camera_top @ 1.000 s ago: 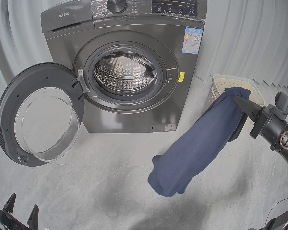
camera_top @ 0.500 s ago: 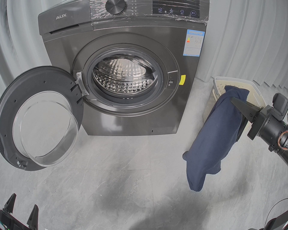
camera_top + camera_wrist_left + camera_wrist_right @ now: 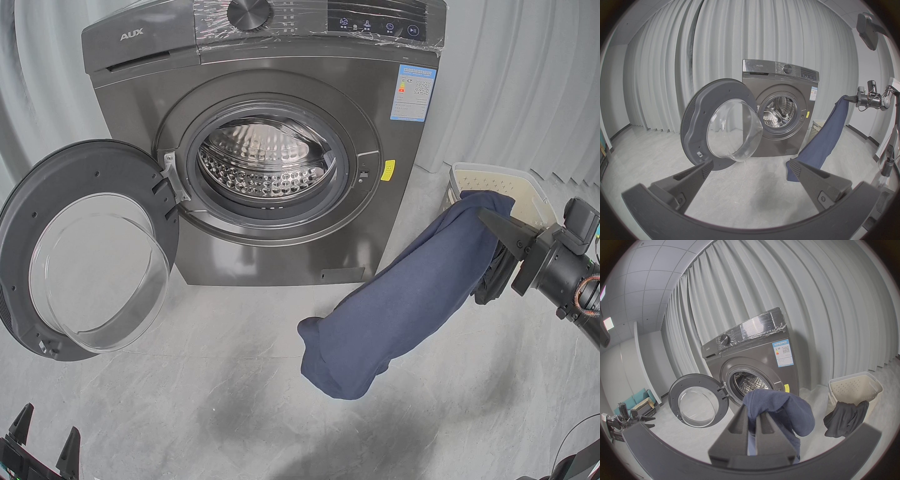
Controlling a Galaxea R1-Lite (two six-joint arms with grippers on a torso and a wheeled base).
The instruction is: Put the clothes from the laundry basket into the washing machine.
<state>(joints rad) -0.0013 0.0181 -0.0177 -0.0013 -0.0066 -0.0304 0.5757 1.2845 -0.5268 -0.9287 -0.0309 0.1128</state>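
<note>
While your right gripper clamps its jaws on the long navy-blue cloth garment, it hangs above the floor between the cream perforated plastic laundry basket and the grey front-loading washing machine. A black garment seems draped on the basket's rim. Your left gripper holds its jaws wide.

The washing machine bears a logo, a blue label and a yellow sticker.
</note>
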